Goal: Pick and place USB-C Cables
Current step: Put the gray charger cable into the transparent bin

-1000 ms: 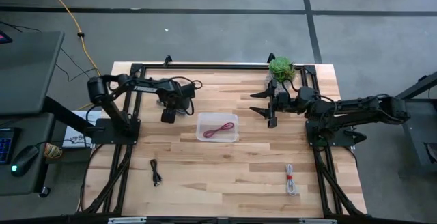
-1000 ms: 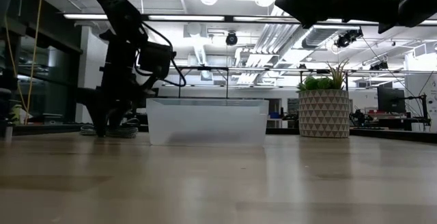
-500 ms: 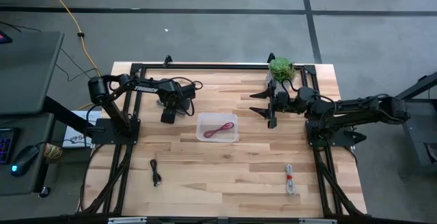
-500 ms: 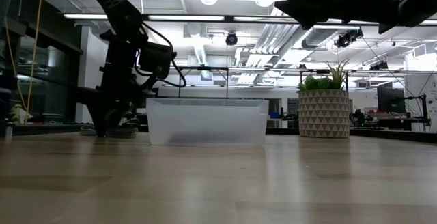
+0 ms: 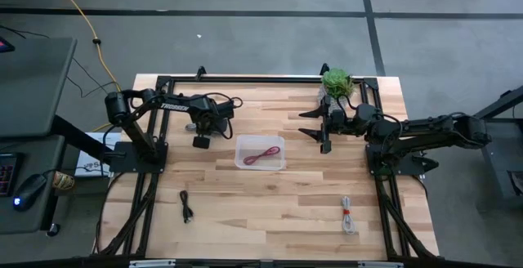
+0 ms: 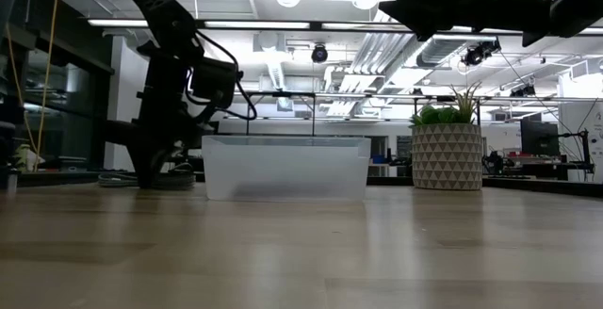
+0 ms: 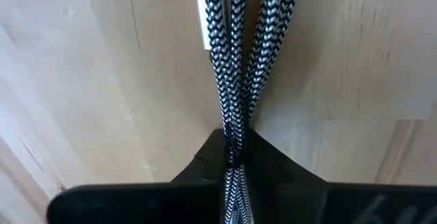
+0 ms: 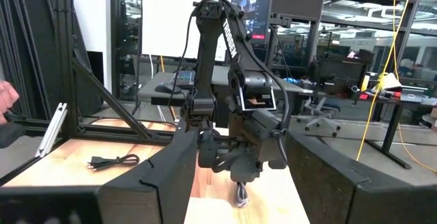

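The left gripper (image 5: pixel 198 141) was seen low over the table (image 5: pixel 270 219), just left of the clear bin (image 5: pixel 261 152), with its jaws pinched shut on the grey cable (image 7: pixel 235 60). In the left wrist view the braided strands were gripped around their tied middle and ran straight out from the fingertips along the wood, so the cable's long axis was in line with the gripper. The bin lay close by on the gripper's right, and a short carry that way was judged to be all the drop called for.

A dark red cable (image 5: pixel 261 156) was already inside the bin. The black cable (image 5: pixel 186 206) and the white cable (image 5: pixel 348 216) were left on the near part of the table, well apart, the first nearer the left arm, the second nearer the right. The right gripper (image 5: pixel 325 127) was held aloft beside the plant (image 5: pixel 336 81), fingers spread.
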{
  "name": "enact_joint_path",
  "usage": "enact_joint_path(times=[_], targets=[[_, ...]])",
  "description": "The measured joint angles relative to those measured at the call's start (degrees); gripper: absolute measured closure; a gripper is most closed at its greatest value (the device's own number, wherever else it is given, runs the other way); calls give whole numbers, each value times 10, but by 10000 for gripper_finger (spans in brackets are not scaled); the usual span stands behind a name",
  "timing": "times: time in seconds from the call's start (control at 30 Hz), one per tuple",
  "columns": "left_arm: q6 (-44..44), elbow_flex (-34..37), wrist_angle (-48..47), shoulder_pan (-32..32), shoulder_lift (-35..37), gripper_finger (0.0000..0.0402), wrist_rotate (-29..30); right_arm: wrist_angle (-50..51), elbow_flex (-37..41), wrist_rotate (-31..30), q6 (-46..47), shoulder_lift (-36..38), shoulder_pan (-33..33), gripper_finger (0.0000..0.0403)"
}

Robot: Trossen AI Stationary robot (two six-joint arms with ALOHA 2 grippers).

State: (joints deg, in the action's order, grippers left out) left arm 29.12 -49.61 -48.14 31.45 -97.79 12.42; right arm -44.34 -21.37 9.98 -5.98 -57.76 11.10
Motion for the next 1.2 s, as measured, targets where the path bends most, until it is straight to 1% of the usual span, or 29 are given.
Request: enact_joint_path(times=[0.13, 0.33, 0.47, 0.6, 0.7, 0.83, 1.0, 1.2], targets=[[-13, 4, 0, 2, 34, 398, -10, 0, 0, 0, 0, 0, 0, 187], [-35, -1, -8, 11, 167, 400, -6, 0, 0, 0, 0, 0, 0, 187], [-66, -29, -12, 0, 241, 401, 8, 0, 0, 0, -3, 0, 0, 187], [-77, -78, -14, -43, 270, 401, 4, 0, 0, 0, -3, 0, 0, 187], [-75, -124, -16, -85, 265, 401, 16, 0, 0, 0, -3, 0, 0, 187], [-66, -194, -18, -141, 231, 401, 50, 0, 0, 0, -3, 0, 0, 187], [-47, -296, -18, -191, 168, 401, 61, 0, 0, 0, -4, 0, 0, 187], [-34, -423, -48, -227, 76, 401, 63, 5, 0, 0, -4, 0, 0, 187]])
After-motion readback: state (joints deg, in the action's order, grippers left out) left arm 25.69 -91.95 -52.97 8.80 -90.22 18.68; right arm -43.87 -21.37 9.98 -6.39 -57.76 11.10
